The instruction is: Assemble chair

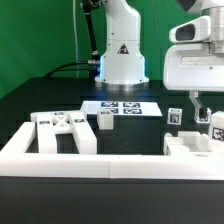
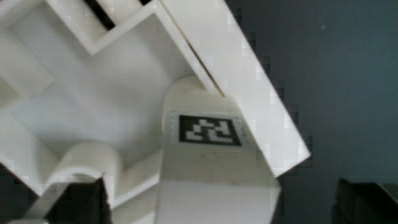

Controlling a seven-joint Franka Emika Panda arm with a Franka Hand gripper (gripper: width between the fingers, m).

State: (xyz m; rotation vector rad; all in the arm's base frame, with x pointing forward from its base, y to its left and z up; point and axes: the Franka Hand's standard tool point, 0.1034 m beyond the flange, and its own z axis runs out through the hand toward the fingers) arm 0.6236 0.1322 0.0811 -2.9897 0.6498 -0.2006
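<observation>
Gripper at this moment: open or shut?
Open. In the wrist view the gripper has its fingers wide apart either side of a white chair part, a dark gap beside one.

Table [image 1: 35,100] bears chair parts [image 1: 60,128] (tagged), marker board [image 1: 120,106].

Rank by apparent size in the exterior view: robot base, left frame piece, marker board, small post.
1. robot base
2. frame piece, though it lies nearer the camera than the board
3. marker board
4. small post
</observation>
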